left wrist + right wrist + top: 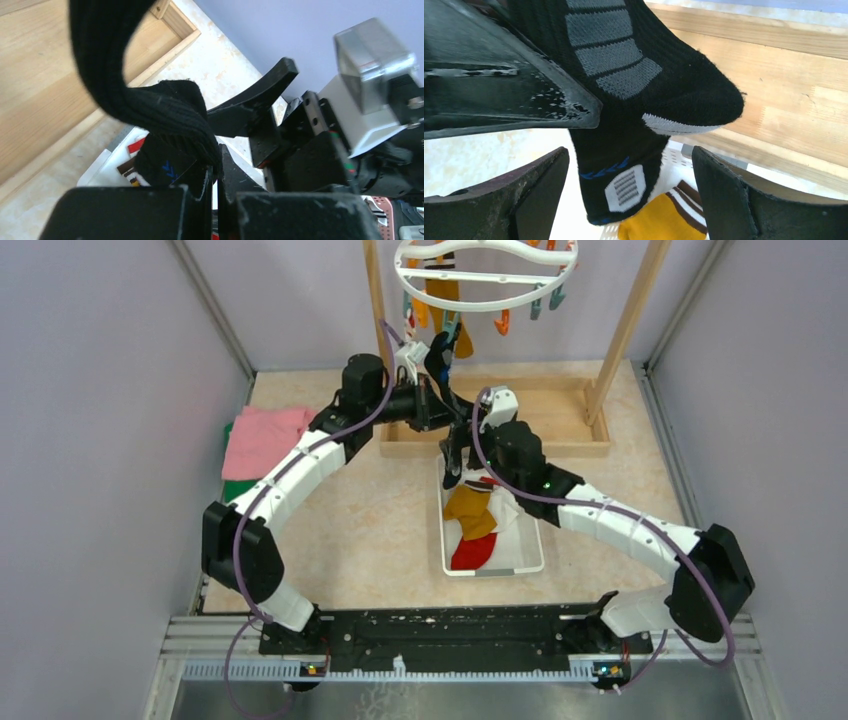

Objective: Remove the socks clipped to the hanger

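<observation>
The white hanger (485,275) hangs at the top of the top view, with a mustard sock (445,295) and orange and teal clips (502,322) below it. A black sock (452,465) with grey and white patches runs down from near the hanger towards the basket. My left gripper (446,410) is shut on it; the left wrist view shows the sock (165,107) draped over the closed fingers (227,175). My right gripper (631,187) is open around the sock's lower end (624,145), not touching it. I cannot tell whether the top of the sock is clipped.
A white slotted basket (530,558) below the grippers holds a mustard sock (472,512) and a red sock (473,552). The wooden frame base (545,415) stands behind it. Pink (262,435) and green (235,490) folded cloths lie at the left wall.
</observation>
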Robot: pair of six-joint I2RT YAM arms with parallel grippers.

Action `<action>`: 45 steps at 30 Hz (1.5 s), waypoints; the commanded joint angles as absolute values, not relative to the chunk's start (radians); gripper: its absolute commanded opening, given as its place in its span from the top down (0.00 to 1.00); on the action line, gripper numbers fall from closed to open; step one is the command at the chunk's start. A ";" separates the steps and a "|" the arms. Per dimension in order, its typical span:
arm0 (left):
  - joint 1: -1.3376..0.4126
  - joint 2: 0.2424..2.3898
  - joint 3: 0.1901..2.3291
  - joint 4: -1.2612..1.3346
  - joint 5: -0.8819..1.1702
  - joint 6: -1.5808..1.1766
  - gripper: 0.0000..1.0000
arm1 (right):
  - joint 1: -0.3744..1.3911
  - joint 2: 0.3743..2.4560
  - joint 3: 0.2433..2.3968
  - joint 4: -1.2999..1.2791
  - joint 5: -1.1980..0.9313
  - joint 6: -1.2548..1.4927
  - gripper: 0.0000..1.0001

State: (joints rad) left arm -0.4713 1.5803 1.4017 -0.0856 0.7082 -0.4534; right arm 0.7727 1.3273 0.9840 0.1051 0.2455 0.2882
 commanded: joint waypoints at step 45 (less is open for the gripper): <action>-0.303 1.449 1.064 0.370 1.104 -0.762 0.09 | 0.544 1.325 0.900 0.559 -0.921 0.809 1.00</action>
